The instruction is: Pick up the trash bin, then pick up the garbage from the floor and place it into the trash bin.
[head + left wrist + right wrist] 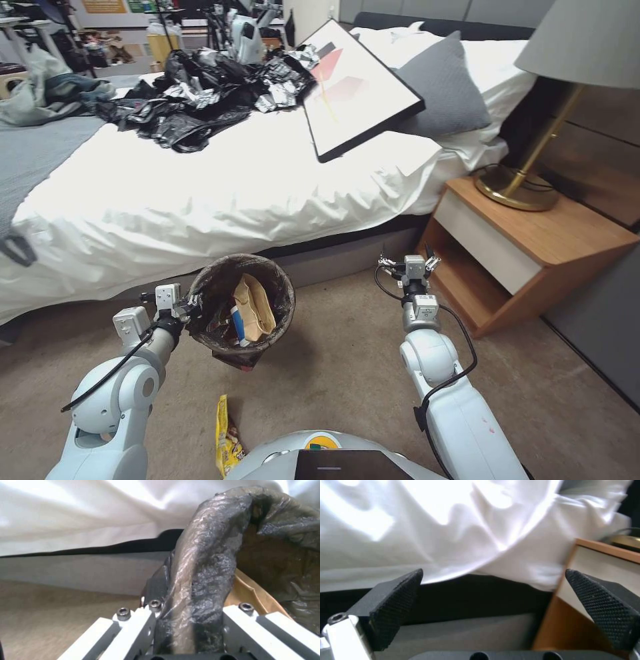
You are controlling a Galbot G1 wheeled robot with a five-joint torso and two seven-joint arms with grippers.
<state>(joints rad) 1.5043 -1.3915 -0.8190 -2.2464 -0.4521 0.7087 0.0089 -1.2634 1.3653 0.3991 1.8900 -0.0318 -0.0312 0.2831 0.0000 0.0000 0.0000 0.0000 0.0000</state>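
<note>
My left gripper [193,308] is shut on the rim of the trash bin [212,283], holding it lifted and tilted above the floor [347,380]. Its dark bag lining [200,562] is pinched between the left fingers [140,620]. Inside the bin lie brown paper [253,303] and a blue-white cup [237,323]. A yellow wrapper [225,437] lies on the carpet just in front of my base. My right gripper [408,261] is open and empty, raised near the bed's side and the nightstand; its textured pads [393,605] stand wide apart.
A bed with a white sheet [200,193] runs across the back, carrying black plastic bags [200,93], a framed picture [353,87] and a grey pillow [443,87]. A wooden nightstand [527,247] with a brass lamp [527,180] stands at the right.
</note>
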